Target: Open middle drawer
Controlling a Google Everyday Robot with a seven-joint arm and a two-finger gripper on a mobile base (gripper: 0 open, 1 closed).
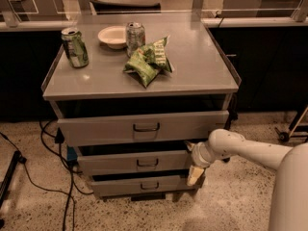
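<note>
The grey cabinet has three drawers. The middle drawer (120,161) has a low wide front with a small dark bar handle (147,163) at centre, and it stands slightly pulled out. The taller top drawer (96,127) is above it and the lowest drawer (125,185) is below. My gripper (194,160) is at the right end of the middle drawer's front, on a white arm that comes in from the right. One pale fingertip (194,175) hangs down beside the lowest drawer's right end.
On the cabinet top (192,66) stand two cans (74,47) (135,36), a white bowl (113,36) and a green snack bag (147,60). Black cables (57,177) lie on the speckled floor at left. A dark counter runs behind.
</note>
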